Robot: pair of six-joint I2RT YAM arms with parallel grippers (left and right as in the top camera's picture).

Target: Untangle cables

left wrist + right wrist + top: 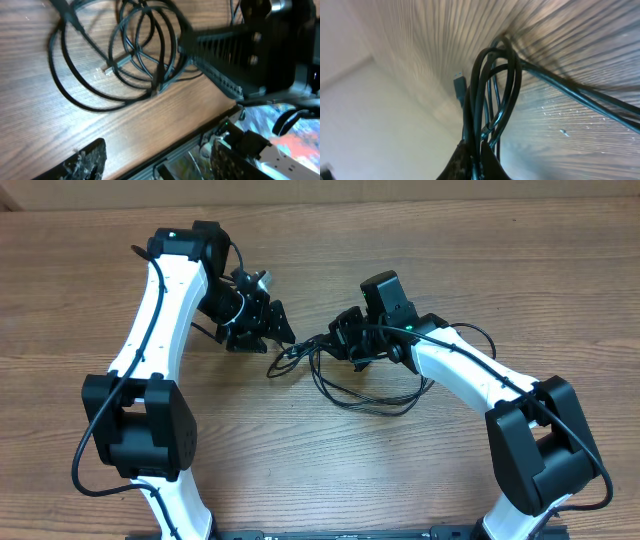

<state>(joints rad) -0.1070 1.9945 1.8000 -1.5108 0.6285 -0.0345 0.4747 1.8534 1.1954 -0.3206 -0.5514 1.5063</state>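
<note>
Cables [350,385]: coiled loops at the centre of the table [300,480], trailing near and right of the right gripper [348,345], which is clamped on several bunched strands. Left gripper [270,328]: fingers apart, empty, just left of the bundle. Risk: pulling on a bunched grip cinches the loops tighter; a plug [460,82] may snag inside a coil.

This looks like a robotics lab bench. A left arm [160,310] and a right arm [470,375], white with black joints, are mounted on a dark rail [340,534] along the bottom edge of a bare wood-grain table [330,470]. A plain pale wall [400,190] runs along the top of the overhead view.
</note>
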